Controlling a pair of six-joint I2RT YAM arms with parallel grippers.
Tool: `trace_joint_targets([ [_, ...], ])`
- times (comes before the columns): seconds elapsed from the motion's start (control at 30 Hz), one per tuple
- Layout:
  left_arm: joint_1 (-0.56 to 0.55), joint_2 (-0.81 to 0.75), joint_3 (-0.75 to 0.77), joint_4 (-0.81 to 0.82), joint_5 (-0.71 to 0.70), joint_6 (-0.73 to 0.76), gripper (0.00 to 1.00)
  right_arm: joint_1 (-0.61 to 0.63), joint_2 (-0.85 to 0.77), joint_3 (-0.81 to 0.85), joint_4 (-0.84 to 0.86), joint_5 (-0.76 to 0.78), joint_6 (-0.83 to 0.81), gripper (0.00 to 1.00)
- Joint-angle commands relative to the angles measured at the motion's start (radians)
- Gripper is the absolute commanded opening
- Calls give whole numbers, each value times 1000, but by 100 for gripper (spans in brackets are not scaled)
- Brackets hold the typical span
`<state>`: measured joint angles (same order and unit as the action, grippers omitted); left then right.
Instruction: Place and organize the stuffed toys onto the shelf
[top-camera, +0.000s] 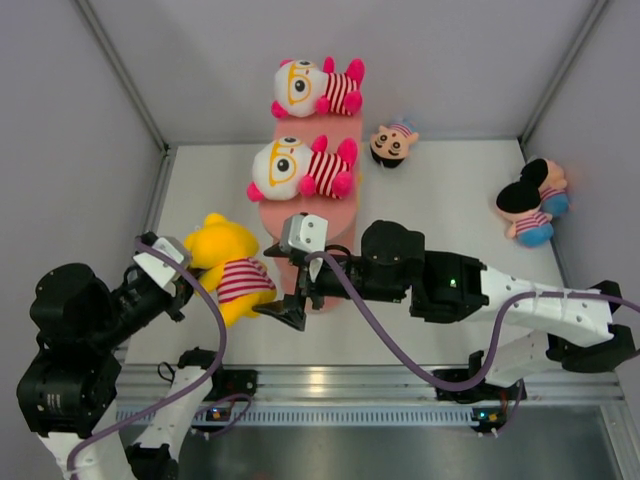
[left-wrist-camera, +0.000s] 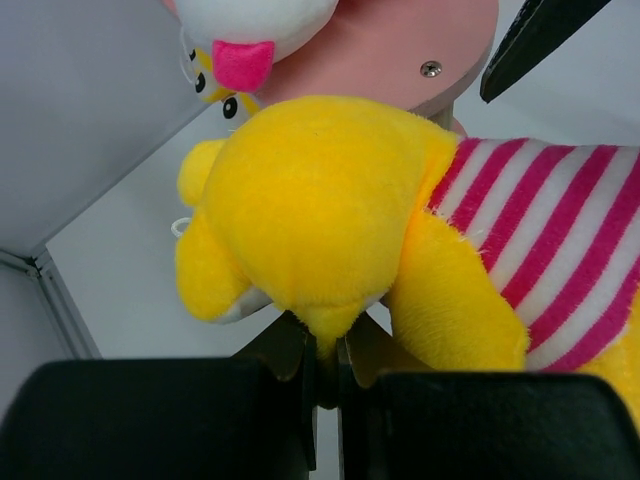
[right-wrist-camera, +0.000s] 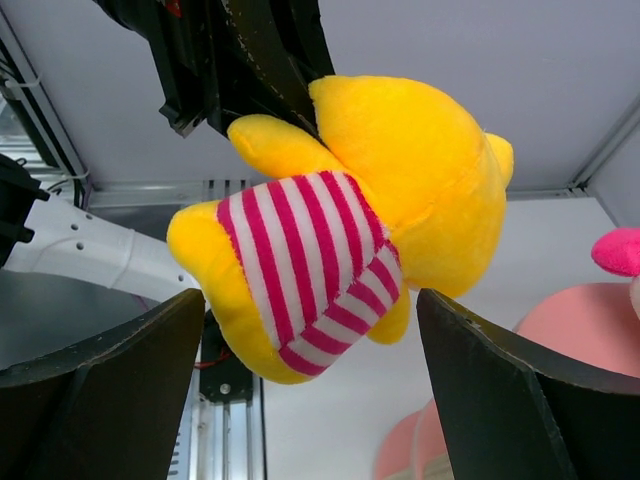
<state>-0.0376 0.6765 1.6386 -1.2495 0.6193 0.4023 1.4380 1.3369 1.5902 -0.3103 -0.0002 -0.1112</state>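
A yellow bear (top-camera: 232, 268) in a red-white striped shirt hangs above the table, left of the shelf (top-camera: 330, 215). My left gripper (top-camera: 190, 262) is shut on a tuft of the bear's head (left-wrist-camera: 300, 200), pinched between the fingertips (left-wrist-camera: 300, 345). My right gripper (right-wrist-camera: 310, 300) stands open, its jaws either side of the bear's striped body (right-wrist-camera: 310, 270) without touching it. Two white-faced toys with orange glasses lie on the pink shelf, one on the highest tier (top-camera: 318, 88) and one a tier lower (top-camera: 300, 168).
A black-haired doll (top-camera: 392, 143) lies on the table right of the shelf. Two black-haired dolls lie near the right wall. White walls close in the left, back and right sides. The shelf's pink tier (left-wrist-camera: 400, 50) is just beyond the bear.
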Motion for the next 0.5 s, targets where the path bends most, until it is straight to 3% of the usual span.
trace_joint_targets([
  [0.0,-1,-9,26,45,-21,-23,0,13,-36,7,73,28,-19,87],
  [0.47,-1,-8,33,47,-27,-30,0,150,-88,-98,177,236,-74,90],
])
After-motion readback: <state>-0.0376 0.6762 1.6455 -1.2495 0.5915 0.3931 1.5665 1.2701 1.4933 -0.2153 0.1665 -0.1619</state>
